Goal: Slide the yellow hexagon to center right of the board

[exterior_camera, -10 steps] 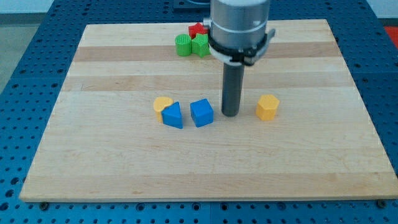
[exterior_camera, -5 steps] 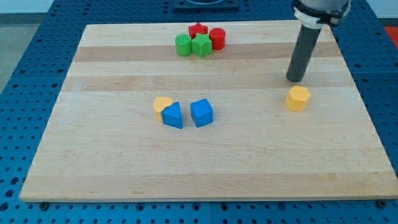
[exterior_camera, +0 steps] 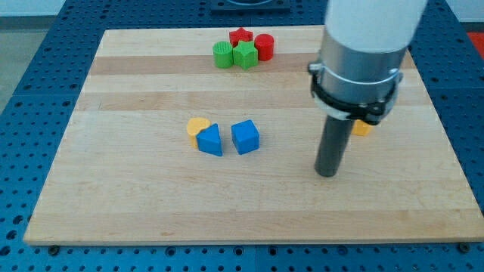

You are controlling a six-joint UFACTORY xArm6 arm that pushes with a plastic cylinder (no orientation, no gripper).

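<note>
Since earlier, my tip now below-left of half-hidden yellow hexagon, holding nothing.

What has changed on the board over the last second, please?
My tip swung from beside the blue cube to above the yellow hexagon, then down to its lower left. The hexagon slid rightward and now shows only as a sliver behind the arm. The blue blocks, the yellow block and the red-green cluster stayed put.

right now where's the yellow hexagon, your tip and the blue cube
yellow hexagon (exterior_camera: 364, 128), camera view, the sliver showing beside the arm's collar
my tip (exterior_camera: 327, 173), camera view, the rod's very end
blue cube (exterior_camera: 245, 137), camera view, middle of the block
</note>
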